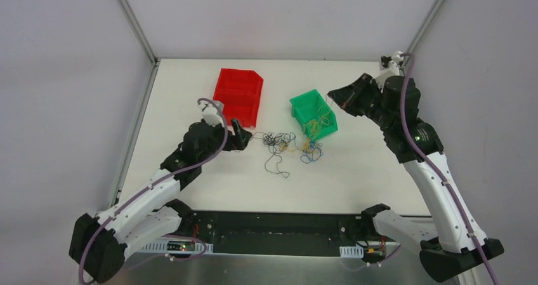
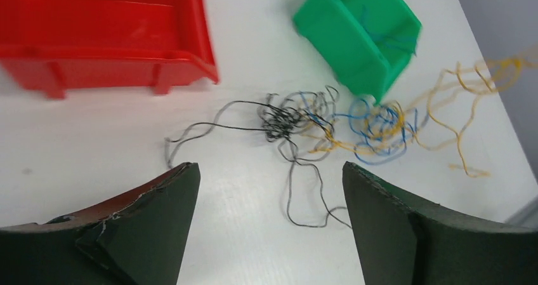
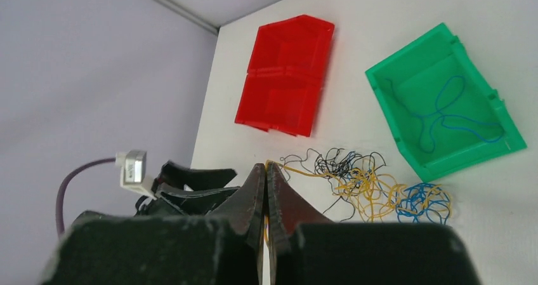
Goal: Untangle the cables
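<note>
- Cables (image 1: 288,144): small loopy clump of dark, yellow & blue wires on the table (image 1: 355,183), centre of top view, btwn red bin (image 1: 241,91) at upper left & green bin (image 1: 298,110) at upper right.
- Left gripper (image 2: 269,171): fingers wide open, holding nothing, well above the table, left of clump; prob. placed to grab a dark wire.
- Right gripper (image 3: 266,171): fingers pressed together, apparently pinching a yellow strand (image 3: 298,169), raised near green bin, likely to draw it free.
- One blue wire (image 3: 438,115) lies inside green bin.

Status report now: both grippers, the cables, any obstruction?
Left gripper open, short of the cables. Right gripper shut on a yellow strand. Green bin close beside them, blue wire inside it.
</note>
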`<action>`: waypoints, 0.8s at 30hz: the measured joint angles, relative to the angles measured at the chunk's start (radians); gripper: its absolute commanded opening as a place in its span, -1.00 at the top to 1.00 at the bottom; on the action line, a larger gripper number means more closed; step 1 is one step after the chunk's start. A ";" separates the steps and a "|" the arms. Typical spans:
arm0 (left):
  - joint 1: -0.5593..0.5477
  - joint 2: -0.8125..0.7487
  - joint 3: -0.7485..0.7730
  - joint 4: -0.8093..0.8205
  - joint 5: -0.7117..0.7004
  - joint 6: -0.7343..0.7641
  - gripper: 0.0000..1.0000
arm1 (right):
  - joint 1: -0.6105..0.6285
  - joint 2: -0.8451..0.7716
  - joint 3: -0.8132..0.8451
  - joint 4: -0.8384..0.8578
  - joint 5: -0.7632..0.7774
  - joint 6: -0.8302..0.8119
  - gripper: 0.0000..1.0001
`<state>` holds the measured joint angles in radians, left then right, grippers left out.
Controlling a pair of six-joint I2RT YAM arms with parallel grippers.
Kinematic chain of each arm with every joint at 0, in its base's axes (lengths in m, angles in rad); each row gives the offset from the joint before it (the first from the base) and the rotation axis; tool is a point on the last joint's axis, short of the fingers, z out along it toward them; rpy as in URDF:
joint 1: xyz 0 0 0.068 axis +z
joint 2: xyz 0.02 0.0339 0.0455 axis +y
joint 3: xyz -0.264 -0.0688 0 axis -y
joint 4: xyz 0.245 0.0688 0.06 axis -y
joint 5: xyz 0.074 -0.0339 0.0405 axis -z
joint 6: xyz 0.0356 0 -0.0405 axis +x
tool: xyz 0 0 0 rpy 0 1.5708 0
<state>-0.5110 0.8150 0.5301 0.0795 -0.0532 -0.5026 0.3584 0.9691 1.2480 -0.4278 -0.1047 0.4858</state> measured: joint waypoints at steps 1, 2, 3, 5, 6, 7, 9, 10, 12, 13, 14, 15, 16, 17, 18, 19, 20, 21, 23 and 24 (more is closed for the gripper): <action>-0.033 0.037 0.004 0.037 0.026 0.027 -0.72 | 0.028 0.020 0.025 -0.015 -0.006 -0.020 1.00; -0.063 0.082 0.013 0.067 0.053 0.056 -0.72 | 0.043 0.035 0.042 -0.024 -0.008 -0.034 1.00; -0.090 0.129 0.027 0.089 0.079 0.087 -0.72 | 0.061 0.053 0.063 -0.041 -0.009 -0.050 1.00; -0.136 0.223 0.065 0.124 0.116 0.149 -0.71 | 0.085 0.088 0.106 -0.078 -0.012 -0.076 1.00; -0.156 0.271 0.088 0.142 0.136 0.183 -0.70 | 0.094 0.105 0.130 -0.100 -0.013 -0.087 1.00; -0.174 0.314 0.113 0.163 0.158 0.218 -0.69 | 0.102 0.119 0.152 -0.120 -0.013 -0.097 1.00; -0.199 0.370 0.154 0.194 0.209 0.274 -0.67 | 0.119 0.146 0.201 -0.163 -0.012 -0.114 1.00; -0.207 0.386 0.171 0.203 0.232 0.293 -0.68 | 0.129 0.158 0.225 -0.181 -0.011 -0.123 1.00; -0.225 0.412 0.211 0.237 0.282 0.335 -0.67 | 0.146 0.173 0.261 -0.212 -0.009 -0.137 1.00; -0.233 0.424 0.231 0.254 0.301 0.349 -0.66 | 0.154 0.177 0.276 -0.228 -0.008 -0.143 1.00; -0.239 0.436 0.253 0.271 0.322 0.363 -0.65 | 0.159 0.181 0.291 -0.244 -0.007 -0.149 1.00; -0.244 0.448 0.272 0.286 0.340 0.371 -0.64 | 0.163 0.184 0.308 -0.262 -0.006 -0.154 1.00; -0.249 0.464 0.294 0.306 0.360 0.383 -0.64 | 0.166 0.188 0.325 -0.280 -0.005 -0.159 1.00; -0.252 0.480 0.312 0.325 0.379 0.392 -0.64 | 0.167 0.192 0.342 -0.295 -0.004 -0.163 1.00; -0.256 0.495 0.325 0.344 0.391 0.399 -0.64 | 0.169 0.195 0.356 -0.306 -0.004 -0.166 1.00; -0.256 0.506 0.332 0.359 0.396 0.405 -0.64 | 0.170 0.200 0.376 -0.323 -0.003 -0.168 1.00; -0.261 0.518 0.335 0.380 0.402 0.411 -0.64 | 0.170 0.206 0.398 -0.343 0.000 -0.172 1.00; -0.262 0.528 0.335 0.394 0.406 0.415 -0.63 | 0.170 0.211 0.420 -0.356 0.002 -0.175 1.00; -0.262 0.550 0.335 0.420 0.411 0.418 -0.61 | 0.170 0.219 0.467 -0.388 0.011 -0.180 1.00; -0.262 0.562 0.335 0.433 0.412 0.418 -0.60 | 0.170 0.223 0.489 -0.403 0.014 -0.182 1.00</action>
<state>-0.7727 1.3769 0.8646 0.5121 0.3584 -0.0849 0.5285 1.1919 1.7367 -0.8310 -0.0902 0.3042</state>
